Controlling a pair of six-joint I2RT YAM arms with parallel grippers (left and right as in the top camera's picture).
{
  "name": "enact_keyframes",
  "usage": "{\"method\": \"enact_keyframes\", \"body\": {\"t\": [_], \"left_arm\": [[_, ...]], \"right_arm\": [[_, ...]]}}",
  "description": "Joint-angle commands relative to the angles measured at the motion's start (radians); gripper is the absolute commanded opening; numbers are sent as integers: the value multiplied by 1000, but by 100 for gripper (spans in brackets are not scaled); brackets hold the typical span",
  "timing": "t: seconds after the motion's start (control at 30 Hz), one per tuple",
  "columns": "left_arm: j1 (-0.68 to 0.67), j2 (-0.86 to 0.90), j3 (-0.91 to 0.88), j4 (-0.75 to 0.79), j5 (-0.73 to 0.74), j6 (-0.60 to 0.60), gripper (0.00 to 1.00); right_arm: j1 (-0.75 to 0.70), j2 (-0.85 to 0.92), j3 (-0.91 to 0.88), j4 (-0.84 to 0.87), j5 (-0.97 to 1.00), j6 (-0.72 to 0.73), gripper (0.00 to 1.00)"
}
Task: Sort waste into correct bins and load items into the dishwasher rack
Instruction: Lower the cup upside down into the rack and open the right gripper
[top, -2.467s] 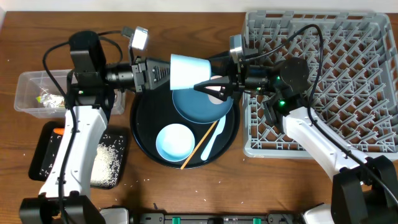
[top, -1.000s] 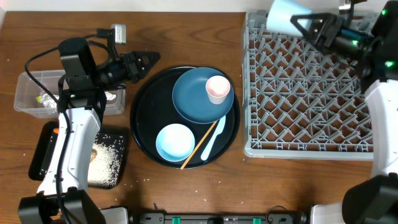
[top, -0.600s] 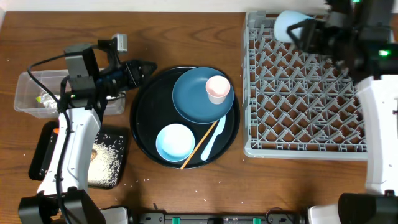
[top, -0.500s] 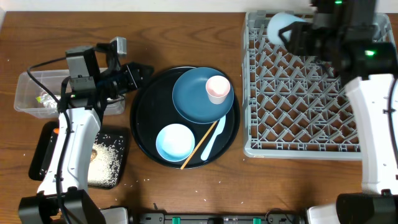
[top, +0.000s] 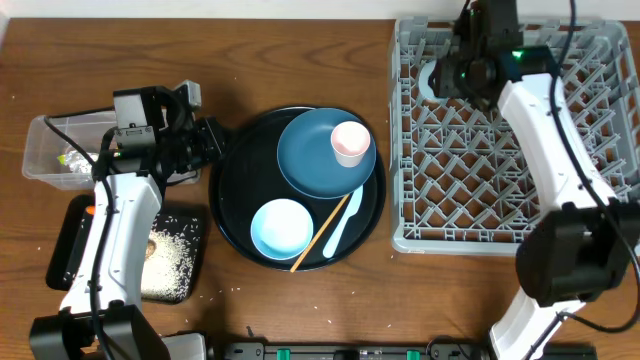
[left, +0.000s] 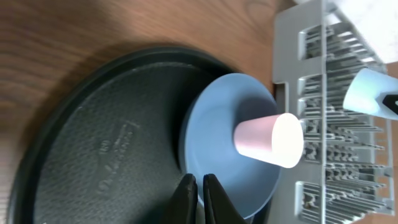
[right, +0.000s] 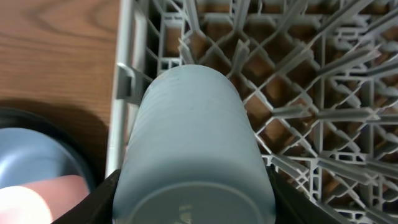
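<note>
"Grey rack. Where is the blue cup?"

"At the rack's 11 o'clock corner. The right gripper has it clamped, one finger on each side of the cup. Whether it touches the pegs I cannot tell."

"And the left gripper?"

"Its fingers are pressed together with nothing between them, just off the round tray at 10 o'clock."

"What sits on that tray?"

"The plate is at 1 o'clock, with the pink cup standing on its 3 o'clock side. The bowl is at 6 o'clock. The spoon and chopstick lie side by side at 4 o'clock."

"Any writing?"

"Raised marks on the tray floor in the left wrist view, too blurred to read."

"The waste?"

"Rice and the carrot are in the black bin, at 8 o'clock of the round tray. The wrapper is in the clear box, at 9 o'clock."
</note>
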Motion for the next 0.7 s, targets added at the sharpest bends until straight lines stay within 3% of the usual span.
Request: {"method": "enact_keyframes", "body": {"t": [0.0, 0.67], "left_arm": [[0, 2, -2, -10, -64, 30, 7], [-2, 3, -2, -19, -66, 42, 7]], "right_arm": [[13, 4, 12, 0, 11, 8, 14], [23, 16, 12, -99, -28, 68, 9]]}}
